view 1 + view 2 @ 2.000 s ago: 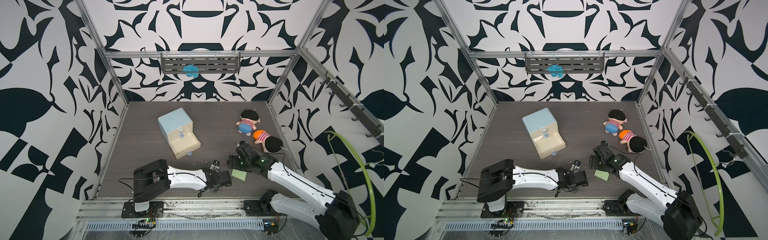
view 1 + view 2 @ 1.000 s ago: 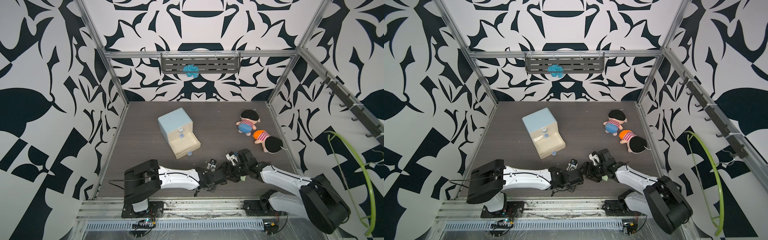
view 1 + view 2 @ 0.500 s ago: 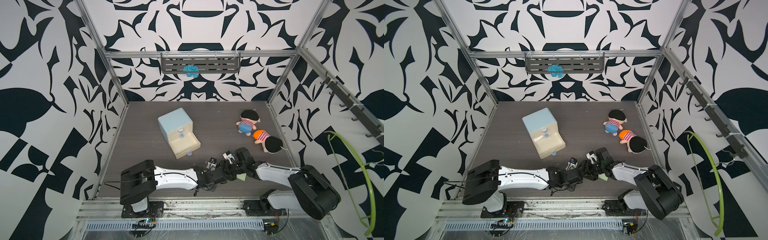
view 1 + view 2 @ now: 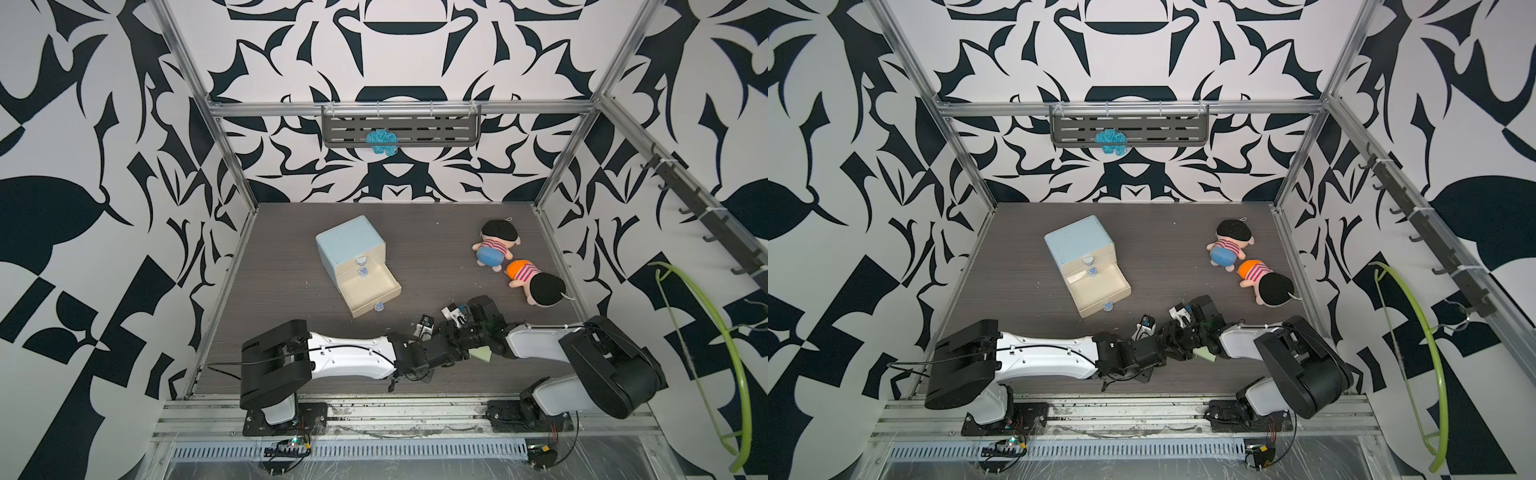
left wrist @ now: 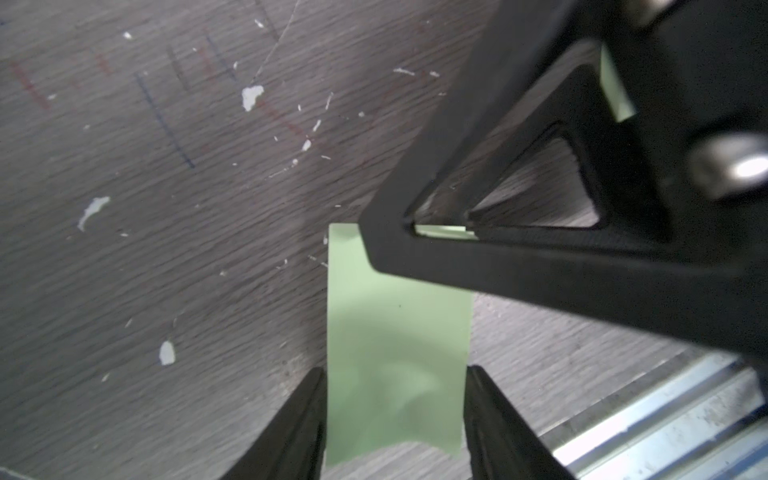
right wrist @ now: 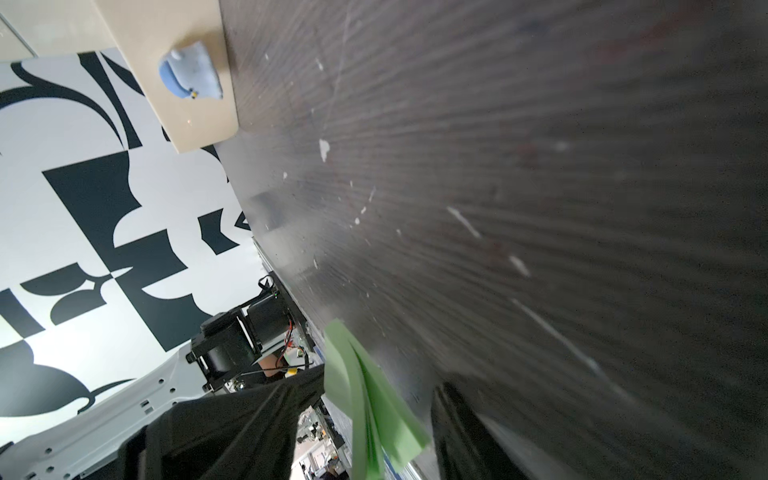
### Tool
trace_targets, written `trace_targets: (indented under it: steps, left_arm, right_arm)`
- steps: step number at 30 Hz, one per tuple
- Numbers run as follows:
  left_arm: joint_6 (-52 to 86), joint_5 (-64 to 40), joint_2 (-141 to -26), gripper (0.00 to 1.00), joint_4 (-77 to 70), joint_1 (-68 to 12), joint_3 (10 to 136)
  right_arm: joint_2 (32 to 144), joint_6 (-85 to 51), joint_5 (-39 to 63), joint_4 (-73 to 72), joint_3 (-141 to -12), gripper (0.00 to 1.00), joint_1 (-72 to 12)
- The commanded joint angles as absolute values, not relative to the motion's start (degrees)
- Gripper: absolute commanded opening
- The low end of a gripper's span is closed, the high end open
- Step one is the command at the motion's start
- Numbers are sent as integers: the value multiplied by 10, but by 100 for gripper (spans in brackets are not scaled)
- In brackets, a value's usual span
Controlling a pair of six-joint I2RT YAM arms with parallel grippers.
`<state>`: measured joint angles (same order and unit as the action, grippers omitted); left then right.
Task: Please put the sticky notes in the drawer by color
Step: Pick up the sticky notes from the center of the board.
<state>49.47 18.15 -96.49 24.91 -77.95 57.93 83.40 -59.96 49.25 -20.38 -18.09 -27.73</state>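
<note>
A light green sticky notes pad (image 5: 395, 332) is gripped edge to edge by my left gripper (image 5: 395, 399), low over the table near the front; both jaws touch its sides. In both top views it shows as a green corner (image 4: 481, 354) (image 4: 1204, 355) under the two wrists. My right gripper (image 6: 382, 380) straddles the same pad (image 6: 353, 374) across its faces. One of its fingers (image 5: 540, 257) lies on the pad; the other stands a little off it. The pale blue drawer (image 4: 351, 249) (image 4: 1079, 245) has its bottom cream drawer pulled out, with the knob (image 6: 191, 79) visible.
Two plush dolls (image 4: 496, 245) (image 4: 536, 282) lie at the right of the table. A blue woolly tuft (image 4: 381, 141) hangs on the back shelf. A green hoop (image 4: 706, 332) hangs on the right wall. The metal front rail (image 4: 374, 411) is just in front of the grippers.
The right arm has dropped low and swung left onto the green pad, and its jaws have narrowed round it. The left gripper has kept its hold on the pad.
</note>
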Motion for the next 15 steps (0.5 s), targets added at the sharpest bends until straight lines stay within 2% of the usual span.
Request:
trace_targets:
  steps: [1, 15]
  left_arm:
    - [490, 185, -970, 56, 262, -777, 594]
    - [485, 171, -1004, 57, 266, -776, 604]
  right_arm:
    - [861, -617, 482, -231, -164, 51, -276]
    - [866, -603, 471, -202, -165, 9, -274]
